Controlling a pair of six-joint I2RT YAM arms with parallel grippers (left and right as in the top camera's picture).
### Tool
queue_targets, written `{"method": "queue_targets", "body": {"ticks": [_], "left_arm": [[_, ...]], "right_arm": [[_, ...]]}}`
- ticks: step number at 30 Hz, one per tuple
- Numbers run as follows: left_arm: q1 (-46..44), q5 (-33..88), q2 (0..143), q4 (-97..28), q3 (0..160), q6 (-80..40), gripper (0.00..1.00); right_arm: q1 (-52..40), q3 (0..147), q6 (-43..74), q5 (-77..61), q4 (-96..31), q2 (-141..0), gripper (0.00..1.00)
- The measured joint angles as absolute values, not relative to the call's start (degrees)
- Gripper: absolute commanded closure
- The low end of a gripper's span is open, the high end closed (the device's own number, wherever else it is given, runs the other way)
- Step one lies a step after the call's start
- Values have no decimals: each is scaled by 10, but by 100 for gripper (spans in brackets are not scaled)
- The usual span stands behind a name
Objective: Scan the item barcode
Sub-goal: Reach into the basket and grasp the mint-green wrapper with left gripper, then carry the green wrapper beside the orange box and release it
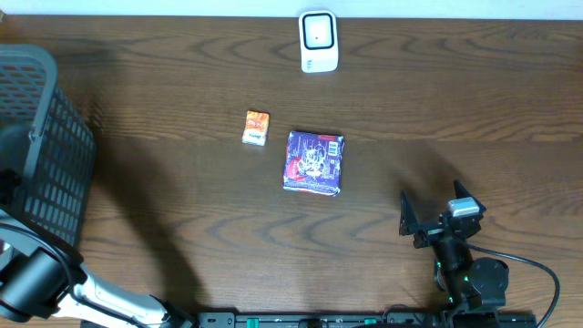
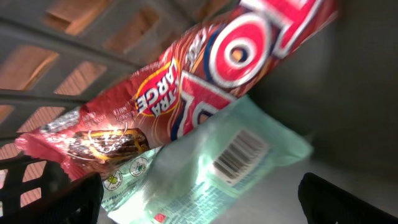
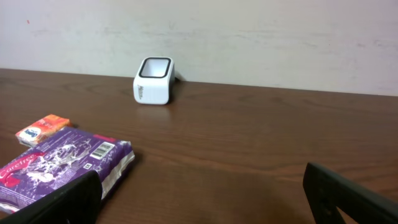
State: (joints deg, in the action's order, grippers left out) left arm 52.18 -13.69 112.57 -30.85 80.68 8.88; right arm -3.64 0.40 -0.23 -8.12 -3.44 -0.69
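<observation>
Dark wood-grain table [image 1: 182, 210] against a pale wall [image 3: 249, 37], seen from above and from both wrists.

At far left, a black mesh basket [image 1: 46, 137] stands on the table edge, with the left arm [image 1: 36, 282] reaching into it. Inside the basket, the left gripper [image 2: 199, 199] hangs with its fingers spread wide and nothing between them. Below it lie a red snack wrapper [image 2: 205, 74] and, partly under that, a pale green packet [image 2: 230, 162] whose barcode [image 2: 239, 155] faces the camera.

At centre, a small orange packet [image 1: 256, 128] sits just beside a purple packet [image 1: 314, 162], which shows a second barcode [image 3: 99, 152] on its upper face. The white scanner [image 1: 318, 41] stands well apart, near the wall.

At right, the right gripper [image 1: 435, 208] is likewise fully spread and empty, near the purple packet.

Which item is meant cannot be settled; each bar-coded packet is a candidate.

Risks, as judged:
- A grasp in the basket could pinch both overlapping wrappers together, or slip off the glossy film.
- Crumpled film could crease the code and defeat the reader.
- A packet presented with its code turned away from the scanner window would not register.
- The basket wall could catch the arm as it lifts out.
</observation>
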Motion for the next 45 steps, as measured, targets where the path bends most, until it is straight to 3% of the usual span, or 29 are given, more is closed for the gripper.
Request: {"method": "queue_targets", "body": {"ticks": [4,5,9,13,16,19,26,36,41,45], "left_arm": [[531,-114,1149,-315,807,91,2],[533,-103,1150,-315,808,91,7],[538,-43,1157,-326,814,92,41],[538,34,1162,-337,817,81,63],[538,69,1159,-345,817,63,73],[539,119,1153,-349,817,34,92],[535,307,1075,-260,816,-94,93],[523,523,831,213,828,-510,93],[381,569,773,300,835,-622,93],[215,582,786,190,834,-601,93]], "right_arm": [[-36,4,-2,-81,-34,-7,1],[-36,4,-2,-81,-34,-7,1],[-36,4,-2,-81,-34,-7,1],[-36,4,-2,-81,-34,-7,1],[-36,4,-2,-81,-34,-7,1],[-36,4,-2,-81,-34,-7,1],[-36,4,-2,-81,-35,-7,1],[-36,4,-2,-81,-34,-7,1],[-36,4,-2,-81,-34,-7,1],[-36,4,-2,-81,-34,-7,1]]}}
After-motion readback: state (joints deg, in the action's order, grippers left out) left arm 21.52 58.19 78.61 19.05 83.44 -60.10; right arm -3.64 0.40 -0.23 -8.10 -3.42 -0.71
